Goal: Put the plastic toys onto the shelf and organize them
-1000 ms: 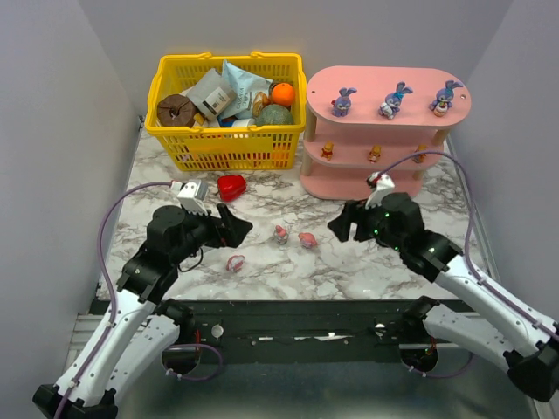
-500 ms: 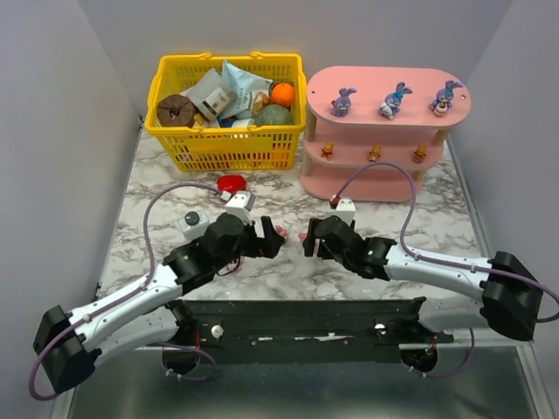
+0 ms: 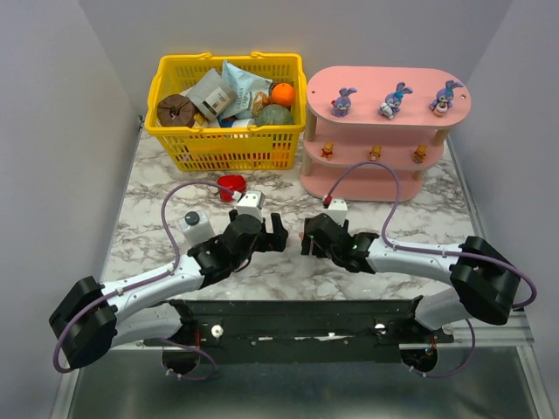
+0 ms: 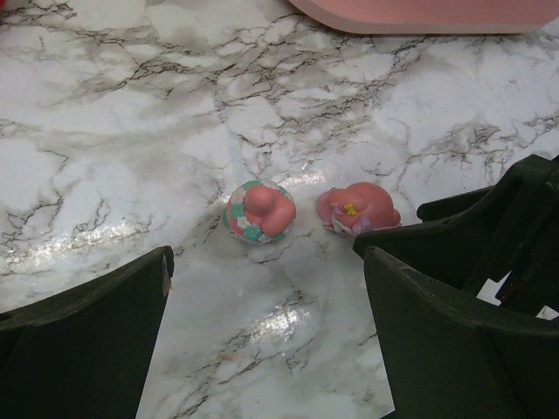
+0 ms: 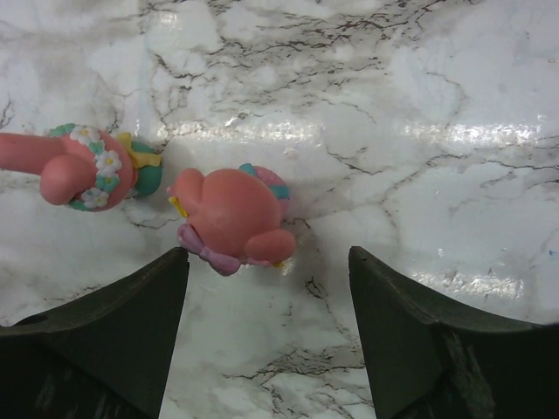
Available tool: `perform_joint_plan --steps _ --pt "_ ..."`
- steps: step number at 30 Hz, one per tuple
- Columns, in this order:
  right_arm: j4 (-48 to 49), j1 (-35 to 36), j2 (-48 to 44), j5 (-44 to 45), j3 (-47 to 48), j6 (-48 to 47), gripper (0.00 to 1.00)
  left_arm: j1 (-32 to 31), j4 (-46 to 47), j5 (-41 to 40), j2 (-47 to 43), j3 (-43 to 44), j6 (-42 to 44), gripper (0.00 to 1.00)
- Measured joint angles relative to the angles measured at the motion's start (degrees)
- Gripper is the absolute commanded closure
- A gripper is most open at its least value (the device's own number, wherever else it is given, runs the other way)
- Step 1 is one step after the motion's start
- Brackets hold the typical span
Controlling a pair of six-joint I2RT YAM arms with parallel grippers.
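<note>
Two pink-white toys lie on the marble table between my grippers. The one with a flower ring (image 4: 260,211) is on the left and also shows in the right wrist view (image 5: 87,170). The one with a purple bow (image 5: 231,218) lies just in front of my open right gripper (image 5: 266,301), and also shows in the left wrist view (image 4: 358,209). My left gripper (image 4: 266,336) is open and empty, a little short of the flower-ring toy. From above, the left gripper (image 3: 275,234) and right gripper (image 3: 307,240) face each other and hide both toys. The pink shelf (image 3: 384,131) holds three bunnies (image 3: 395,100) on top and three orange bears (image 3: 374,154) on the middle board.
A yellow basket (image 3: 227,113) full of items stands at the back left. A red heart-shaped object (image 3: 231,184) lies in front of it, just behind my left arm. The shelf's bottom board (image 4: 419,13) is beyond the toys.
Both arms have stretched forward and down toward the table's middle. The grippers now close in on the two pink toys from either side.
</note>
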Motion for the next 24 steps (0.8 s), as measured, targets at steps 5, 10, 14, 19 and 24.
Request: perform_joint_plan --steps 5,10,14,19,24 --pt "0.2 -2.7 -0.5 0.1 -1.5 0.1 0.21 0.0 1.9 -0.2 1.1 -0.2 0.9 0.01" --pt "-0.2 -4.7 -0.9 0.4 -1.8 0.0 0.21 0.0 2.5 -0.2 1.5 -0.3 1.5 0.01" --pt "-0.1 -5.4 -2.4 0.5 -2.1 -1.1 0.19 0.0 2.6 -0.2 1.4 -0.3 1.7 0.01" --pt "1.0 -4.3 -5.7 0.2 -3.8 -2.5 0.14 0.0 2.6 -0.2 0.4 -0.2 1.9 0.01" --pt "2.0 -2.0 -3.3 0.2 -3.1 -2.6 0.11 0.0 2.1 -0.2 -1.5 -0.3 1.9 0.01"
